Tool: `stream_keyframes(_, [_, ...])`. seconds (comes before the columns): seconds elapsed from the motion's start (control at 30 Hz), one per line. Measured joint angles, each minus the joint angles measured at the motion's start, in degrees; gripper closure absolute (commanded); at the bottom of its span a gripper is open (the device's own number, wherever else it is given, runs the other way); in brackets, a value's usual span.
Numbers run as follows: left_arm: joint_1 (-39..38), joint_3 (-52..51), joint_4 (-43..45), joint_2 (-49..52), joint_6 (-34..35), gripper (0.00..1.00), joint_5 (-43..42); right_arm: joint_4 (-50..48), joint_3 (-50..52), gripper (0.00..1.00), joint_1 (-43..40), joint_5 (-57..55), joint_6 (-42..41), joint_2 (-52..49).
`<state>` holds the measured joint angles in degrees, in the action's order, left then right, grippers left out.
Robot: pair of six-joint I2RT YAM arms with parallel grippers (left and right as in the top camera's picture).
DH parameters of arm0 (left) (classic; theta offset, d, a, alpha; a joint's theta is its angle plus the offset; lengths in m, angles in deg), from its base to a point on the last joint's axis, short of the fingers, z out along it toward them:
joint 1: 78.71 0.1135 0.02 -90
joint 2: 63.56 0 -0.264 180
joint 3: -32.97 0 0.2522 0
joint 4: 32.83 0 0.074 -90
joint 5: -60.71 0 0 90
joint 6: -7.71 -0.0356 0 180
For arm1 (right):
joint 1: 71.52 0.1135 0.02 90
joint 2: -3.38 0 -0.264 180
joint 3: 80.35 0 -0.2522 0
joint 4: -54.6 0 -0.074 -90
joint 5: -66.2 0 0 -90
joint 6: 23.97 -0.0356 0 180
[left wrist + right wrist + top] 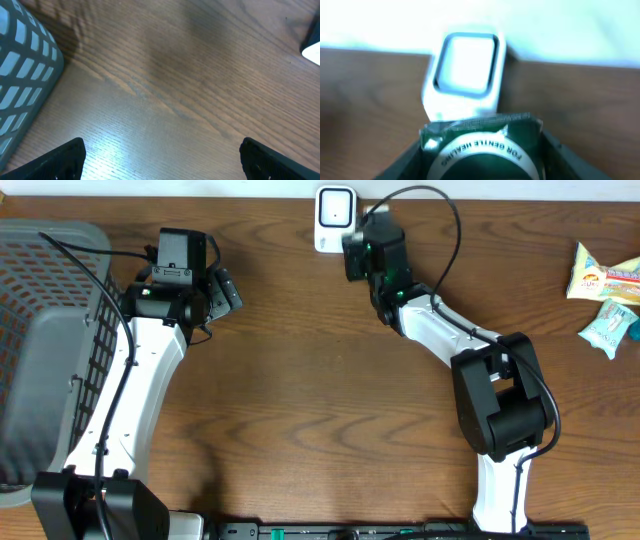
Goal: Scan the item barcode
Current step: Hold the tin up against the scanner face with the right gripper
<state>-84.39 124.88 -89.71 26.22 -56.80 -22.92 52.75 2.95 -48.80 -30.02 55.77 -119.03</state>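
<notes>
A dark green packet (481, 134) with a white band of lettering sits between the fingers of my right gripper (482, 157), which is shut on it. The packet's top edge is right in front of the white barcode scanner (465, 75), whose window faces it. From overhead, the right gripper (360, 242) is at the back of the table, just beside the scanner (335, 218); the packet is mostly hidden under the wrist there. My left gripper (225, 288) hangs open over bare wood, its fingertips (67, 159) wide apart with nothing between them.
A grey mesh basket (40, 340) stands at the left edge, close to the left arm, and its wall (20, 65) shows in the left wrist view. Two snack packets (603, 275) (608, 328) lie at the far right.
</notes>
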Motion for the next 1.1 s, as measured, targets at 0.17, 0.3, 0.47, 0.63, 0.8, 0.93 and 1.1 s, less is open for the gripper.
stream_keyframes(0.17, [0.00,0.00,0.00,0.00,0.00,0.02,0.00,-14.34,-0.33,0.53,0.00,-0.04,0.00,0.00])
stream_keyframes(0.3, [0.00,0.00,0.00,0.00,0.00,0.02,0.00,-21.57,-0.42,0.54,0.02,-0.04,0.00,0.00])
stream_keyframes(0.47, [0.00,0.00,0.00,0.00,0.00,0.02,0.00,-28.13,-0.46,0.55,0.00,-0.13,0.00,0.00])
stream_keyframes(0.63, [0.00,0.00,0.00,0.00,0.00,0.02,0.00,-29.51,-2.14,0.56,0.00,-1.31,0.00,-0.57])
stream_keyframes(0.8, [0.00,0.00,0.00,0.00,0.00,0.02,0.00,-29.11,-10.62,0.55,0.00,-1.79,0.00,-5.64])
stream_keyframes(0.93, [0.00,0.00,0.00,0.00,0.00,0.02,0.00,-24.81,-19.17,0.53,0.00,-2.14,0.00,-11.76])
stream_keyframes(1.1, [0.00,0.00,0.00,0.00,0.00,0.02,0.00,-22.67,-24.72,0.53,0.02,-2.21,0.00,-18.05])
